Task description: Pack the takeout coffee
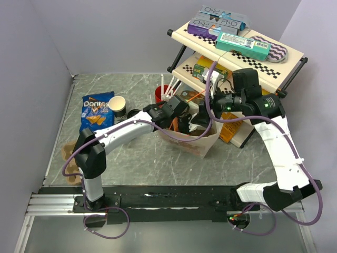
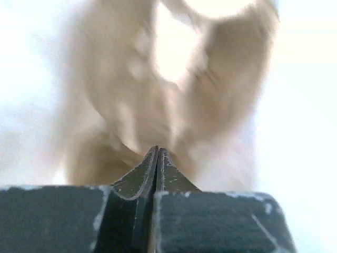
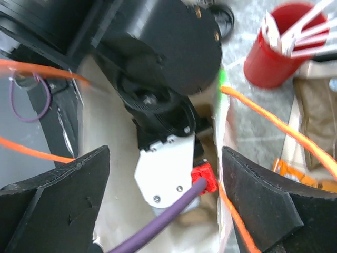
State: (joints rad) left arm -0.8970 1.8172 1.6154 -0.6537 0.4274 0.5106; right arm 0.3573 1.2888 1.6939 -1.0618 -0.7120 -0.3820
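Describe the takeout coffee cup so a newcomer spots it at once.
On the grey marble table, find the blue Doritos bag at the left. The coffee cup stands at its right edge: short, dark-sleeved, cream inside, unlike the red cup holding white straws.

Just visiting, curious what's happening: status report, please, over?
Left gripper shut at paper bag mouth. Right gripper open beside it. Coffee cup unpacked, lidless, beside Doritos bag. Nothing blocking it.
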